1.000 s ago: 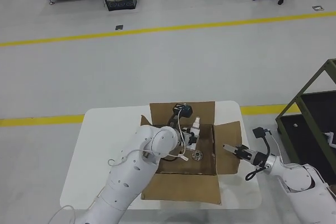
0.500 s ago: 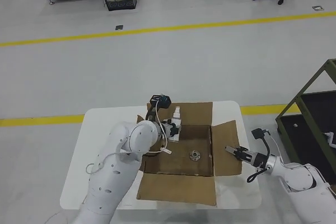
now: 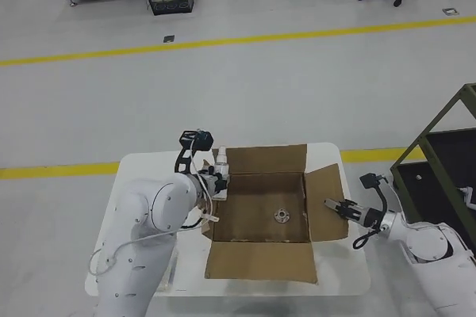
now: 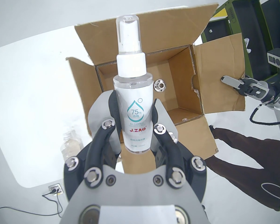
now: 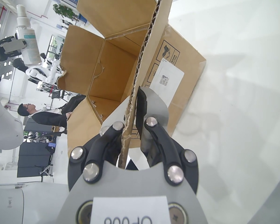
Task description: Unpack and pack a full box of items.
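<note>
The open cardboard box [image 3: 254, 202] stands mid-table, and a small round metal fitting [image 3: 281, 215] lies on its floor [image 4: 159, 85]. A clear spray bottle [image 4: 133, 108] with a white pump and clear cap is held level by my left gripper [image 4: 133, 104], which is shut on it. In the top view this bottle [image 3: 221, 162] hangs over the box's left rim. My right gripper [image 5: 133, 110] is shut on the edge of the box's right flap [image 5: 147, 47], at the table's right side [image 3: 334, 206].
A small clear plastic bottle [image 4: 68, 144] lies on the white table [image 3: 143, 206] left of the box. A green metal rack [image 3: 448, 150] stands off the table's right edge. The box's near flap [image 3: 258, 261] hangs toward the front edge.
My left arm has carried the spray bottle up out of the box's middle and leftward to its left rim. The right gripper has closed on the right flap.
</note>
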Robot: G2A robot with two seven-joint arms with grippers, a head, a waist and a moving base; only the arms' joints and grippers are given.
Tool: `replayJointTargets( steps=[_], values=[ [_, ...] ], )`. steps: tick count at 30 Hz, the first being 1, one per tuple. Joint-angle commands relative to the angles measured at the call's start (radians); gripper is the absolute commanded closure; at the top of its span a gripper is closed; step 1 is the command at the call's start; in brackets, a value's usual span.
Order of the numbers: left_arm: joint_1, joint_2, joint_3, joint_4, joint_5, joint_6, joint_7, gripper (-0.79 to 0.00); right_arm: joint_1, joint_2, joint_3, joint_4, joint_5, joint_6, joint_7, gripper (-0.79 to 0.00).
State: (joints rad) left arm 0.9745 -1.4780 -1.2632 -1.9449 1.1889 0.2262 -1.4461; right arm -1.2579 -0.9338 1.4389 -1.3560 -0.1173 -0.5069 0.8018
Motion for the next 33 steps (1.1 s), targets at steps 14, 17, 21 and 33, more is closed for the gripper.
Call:
replayJointTargets(
  steps=[14, 17, 21, 33],
  values=[
    [0.111, 0.029, -0.126, -0.048, 0.145, 0.044, -0.046, 0.0, -0.013, -0.004, -0.02, 0.013, 0.029, 0.002, -0.033, -0.785],
    [0.14, 0.034, -0.139, -0.044, 0.176, 0.036, -0.052, 0.0, -0.012, -0.006, -0.028, 0.016, 0.037, -0.001, -0.032, -0.785],
    [0.172, 0.038, -0.171, -0.016, 0.173, 0.049, -0.02, 0.0, -0.013, -0.008, -0.042, 0.019, 0.091, 0.012, 0.003, -0.785],
    [0.196, 0.043, -0.188, 0.123, 0.172, 0.055, 0.052, 0.0, -0.028, -0.004, -0.049, 0.035, 0.188, -0.011, 0.114, -0.237]
  ],
)
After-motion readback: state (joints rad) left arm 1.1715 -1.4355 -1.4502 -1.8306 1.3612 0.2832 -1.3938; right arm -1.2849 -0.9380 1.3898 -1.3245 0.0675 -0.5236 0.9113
